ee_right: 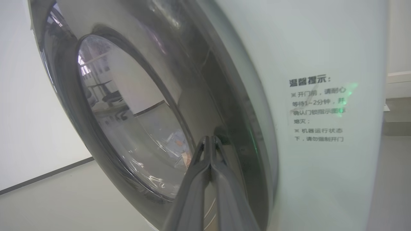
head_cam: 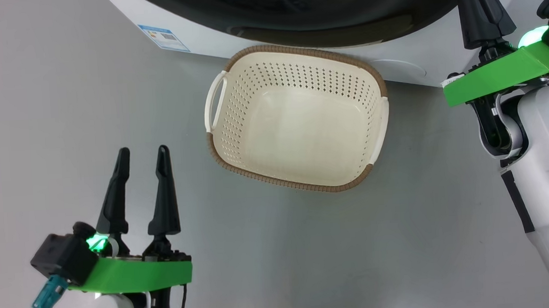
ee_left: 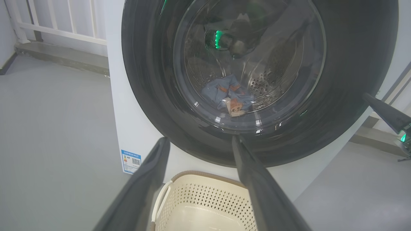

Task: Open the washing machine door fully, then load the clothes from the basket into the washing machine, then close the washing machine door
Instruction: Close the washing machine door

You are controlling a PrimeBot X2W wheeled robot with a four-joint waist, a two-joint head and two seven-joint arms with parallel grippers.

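The cream basket (head_cam: 293, 72) lies empty on the floor below the white washing machine (head_cam: 200, 34). In the left wrist view the glossy black washing machine door (ee_left: 147, 80) lies flat over the machine's front. The light blue clothes (ee_left: 229, 96) show through its glass, low in the steel drum. My left gripper (head_cam: 142, 152) hovers open over the floor left of the basket, holding nothing. My right gripper (ee_right: 209, 138) is shut and empty. Its fingertips rest on the door's black rim (ee_right: 237, 134), close to the white front panel (ee_right: 321, 48).
A blue label sticker (head_cam: 162, 38) sits low on the machine's front. Grey floor (head_cam: 62, 114) spreads around the basket. A white railing (ee_left: 57, 22) and a low step stand behind the machine's left side. Printed text (ee_right: 316, 109) marks the panel beside the door.
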